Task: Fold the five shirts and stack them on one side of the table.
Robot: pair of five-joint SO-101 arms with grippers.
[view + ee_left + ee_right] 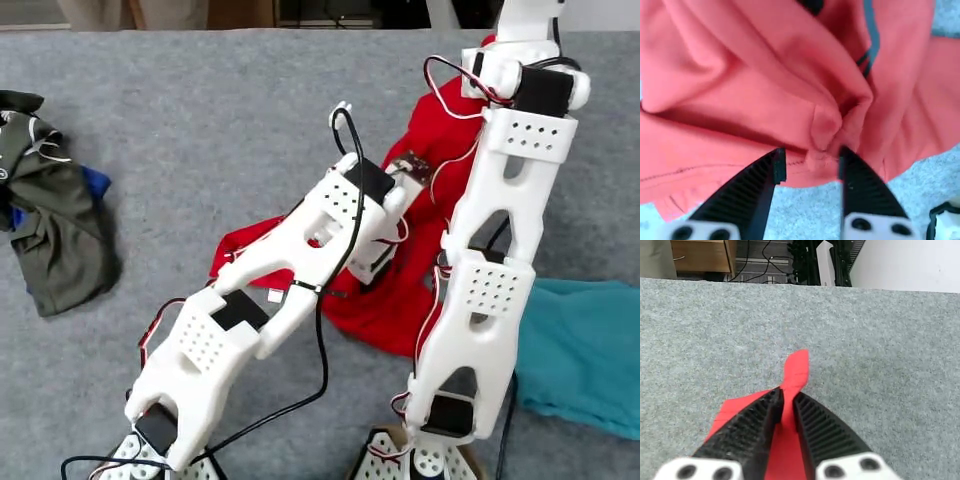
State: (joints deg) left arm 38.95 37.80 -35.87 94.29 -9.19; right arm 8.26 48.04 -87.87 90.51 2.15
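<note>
**At mid-table: the red shirt gripped at one end, about to be gripped at the other**

In the centre of the high view, the red shirt (375, 310) is seen lying crumpled on the grey table (200, 120), stretched from the middle of the frame towards the upper right. The step in hand is judged to be the spreading or first fold of this shirt. No folded stack is to be seen. A teal shirt (580, 350) lies loose at the lower right, and a dark heap of garments (55, 230) lies at the left edge, so most of the task is taken to be undone.

The right pincer (787, 395) is closed almost fully on a narrow strip of the red shirt (797, 365). The cloth is pinched between the ribbed pads, and a short tongue of it is left sticking out beyond the tips over the bare table.

The left pincer (810, 162) is held about half open over the bunched middle of the shirt. A puckered ridge of hem lies between its fingertips (777, 165), just by them, but is not yet clamped.

Next, the left jaws would need to be closed on that ridge. A single layer should be taken rather than the whole bunch. The two holds could then be drawn apart so that the cloth is laid flat.
</note>
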